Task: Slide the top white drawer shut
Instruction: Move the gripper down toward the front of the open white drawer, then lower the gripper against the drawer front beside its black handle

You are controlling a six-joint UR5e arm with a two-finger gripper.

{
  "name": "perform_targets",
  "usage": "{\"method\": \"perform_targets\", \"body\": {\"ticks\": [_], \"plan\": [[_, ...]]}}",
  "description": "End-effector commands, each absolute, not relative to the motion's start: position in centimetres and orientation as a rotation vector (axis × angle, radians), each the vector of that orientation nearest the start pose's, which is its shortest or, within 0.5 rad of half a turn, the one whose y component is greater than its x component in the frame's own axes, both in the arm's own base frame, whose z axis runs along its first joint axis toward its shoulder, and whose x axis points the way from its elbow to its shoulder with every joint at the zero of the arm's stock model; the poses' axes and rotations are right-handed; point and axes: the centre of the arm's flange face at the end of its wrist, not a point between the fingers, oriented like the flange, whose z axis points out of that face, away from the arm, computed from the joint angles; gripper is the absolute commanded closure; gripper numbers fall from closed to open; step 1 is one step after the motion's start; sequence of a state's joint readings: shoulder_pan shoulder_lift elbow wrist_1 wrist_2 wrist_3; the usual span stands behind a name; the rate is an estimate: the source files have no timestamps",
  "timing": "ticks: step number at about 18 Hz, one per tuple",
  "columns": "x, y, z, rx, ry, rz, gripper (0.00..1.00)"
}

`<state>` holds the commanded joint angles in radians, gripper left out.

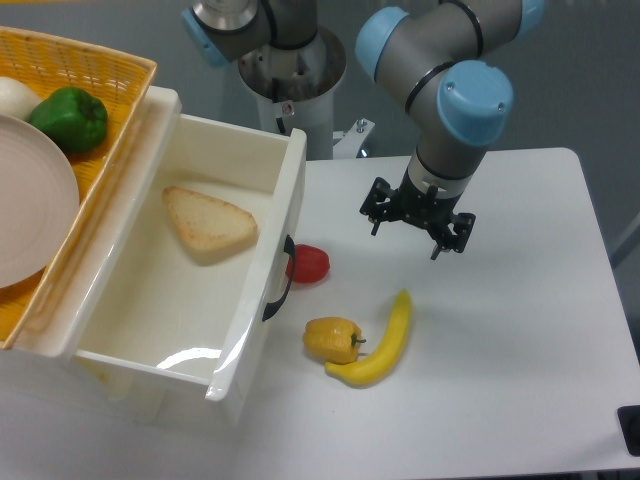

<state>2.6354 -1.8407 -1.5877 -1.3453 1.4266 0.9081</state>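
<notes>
One top white drawer [200, 270] pulled fully out; gripper [416, 222] spread, empty, hovering clear right, not yet lined up to push.

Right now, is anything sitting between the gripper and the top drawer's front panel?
Yes. A red tomato-like item lies on the table right beside the top white drawer near its black handle, on the side facing the open gripper. A yellow pepper and banana lie nearer the camera, off that line.
</notes>
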Motion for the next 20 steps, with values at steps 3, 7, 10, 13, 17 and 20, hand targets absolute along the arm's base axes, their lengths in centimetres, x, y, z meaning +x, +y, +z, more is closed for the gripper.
{"method": "perform_targets", "body": {"ticks": [3, 7, 10, 13, 17, 20], "plan": [[-44.4, 41.6, 34.6, -3.044, -0.261, -0.221, 0.0], [-44.6, 43.0, 34.1, -3.005, -0.373, -0.268, 0.0], [-44.5, 43.5, 33.6, -2.979, -0.457, -0.309, 0.0], [-44.3, 44.6, 32.6, -2.914, -0.511, -0.387, 0.0], [-44.0, 45.9, 31.3, -2.922, -0.489, -0.403, 0.0], [-43.8, 46.9, 30.4, -2.923, -0.506, -0.429, 0.0]]}}
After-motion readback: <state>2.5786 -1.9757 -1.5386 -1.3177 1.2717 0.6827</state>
